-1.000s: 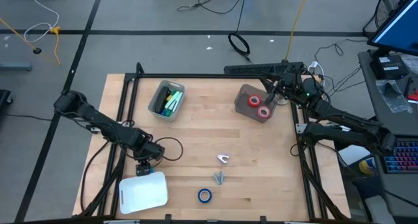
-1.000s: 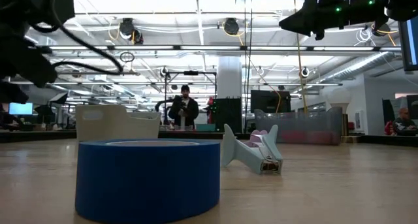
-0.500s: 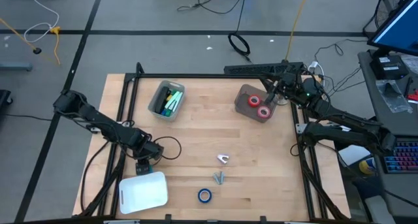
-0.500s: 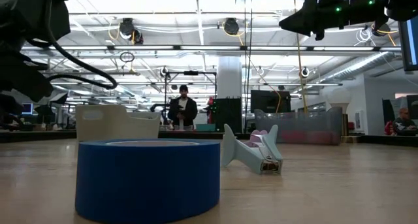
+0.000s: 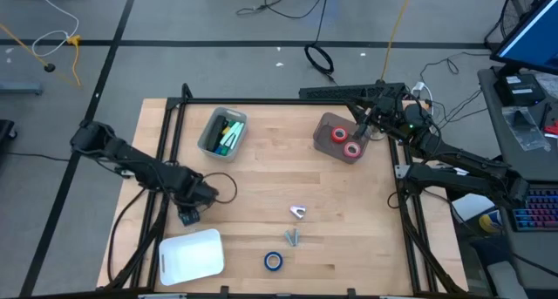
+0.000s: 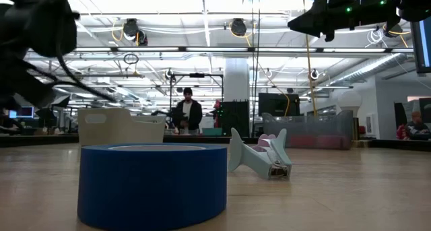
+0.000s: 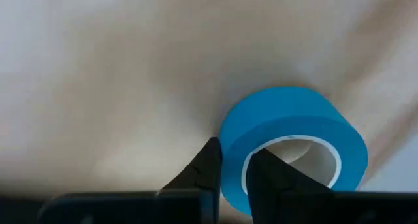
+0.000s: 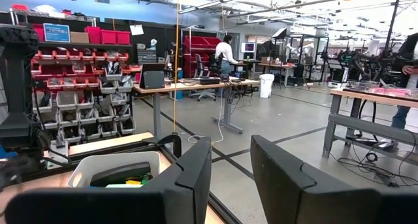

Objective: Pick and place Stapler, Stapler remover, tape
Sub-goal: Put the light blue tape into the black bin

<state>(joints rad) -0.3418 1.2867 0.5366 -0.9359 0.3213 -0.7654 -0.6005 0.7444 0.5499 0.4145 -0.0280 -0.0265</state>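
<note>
A blue tape roll point(image 7: 294, 113) sits between the fingers of my left gripper point(image 7: 232, 155). In the high view that gripper point(image 5: 189, 214) stands just beyond the far edge of the white bin point(image 5: 190, 255), and the roll itself is hidden there. A second blue tape roll point(image 5: 273, 261) lies flat on the table near the front edge. A pale stapler remover point(image 5: 298, 213) and a small teal piece point(image 5: 291, 238) lie on the wood nearby. My right gripper point(image 5: 357, 129) hangs open over the brown bin point(image 5: 330, 125), which holds two red tape rolls point(image 5: 346, 142). My left gripper pinches the wall of the blue roll point(image 7: 232, 142). One finger point(image 7: 209, 168) is outside the ring and the other finger point(image 7: 261, 175) is inside its pale core. The roll tilts away beyond the fingertips. Whether it rests on anything below, I cannot tell.
A grey bin point(image 5: 222, 132) with green and dark things stands at the far left of the table. A black frame runs along the table's edges. In the low view the near blue roll point(image 6: 151, 184) fills the foreground, with the stapler remover point(image 6: 259, 157) behind it and people far off in the room.
My left gripper has gone a little toward the table's far edge, away from the white bin, and the wrist has swung round. The loose things on the table lie where they lay.
</note>
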